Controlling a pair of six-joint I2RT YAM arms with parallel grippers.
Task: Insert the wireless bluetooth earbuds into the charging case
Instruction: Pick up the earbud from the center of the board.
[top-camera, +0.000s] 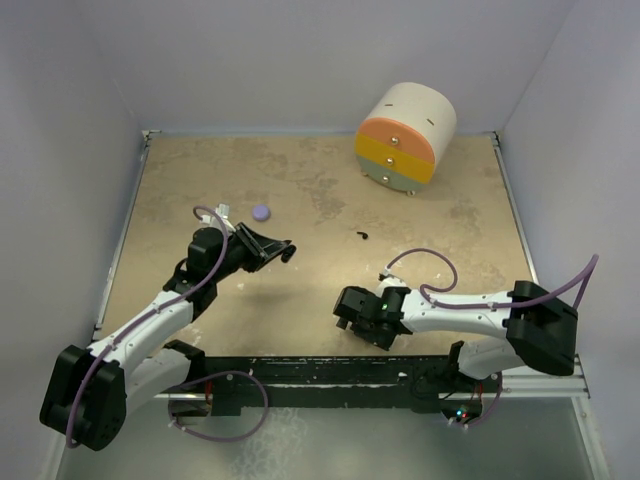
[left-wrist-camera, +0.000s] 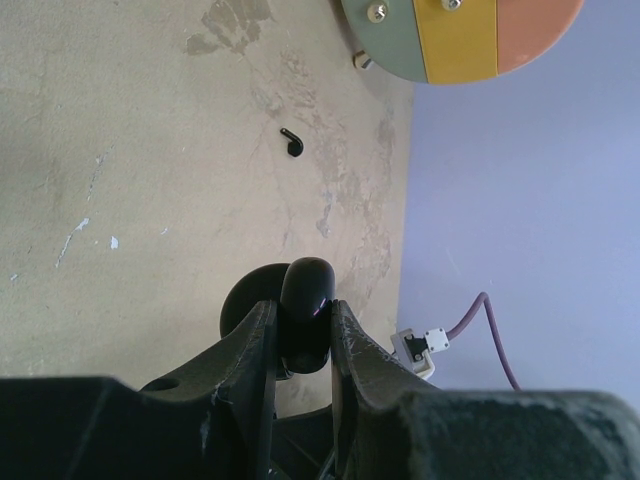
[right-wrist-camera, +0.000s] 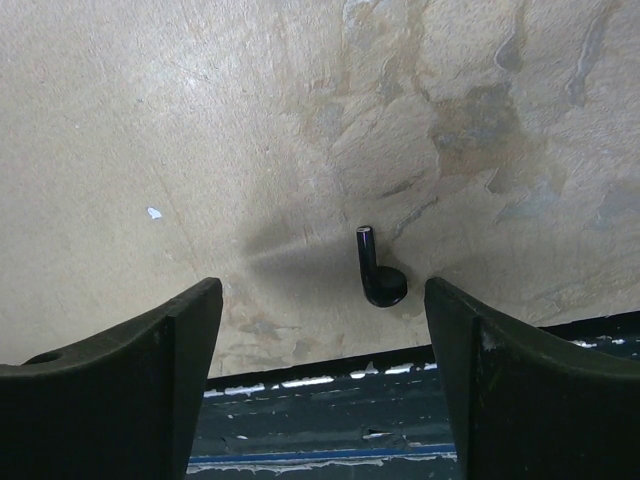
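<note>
My left gripper is shut on a black rounded charging case, held a little above the table at the left. One black earbud lies loose on the table's middle and shows far ahead as the same earbud in the left wrist view. My right gripper hangs low near the front edge and its jaws stand wide open. Between its fingers a black stemmed earbud lies on the table, closer to the right finger and touching neither. The top view hides this one under the gripper.
A small pale lilac round piece lies just beyond the left gripper. A cylinder-shaped drawer unit with orange, yellow and green fronts stands at the back right. The table's black front edge runs right beneath the right gripper. Walls enclose three sides.
</note>
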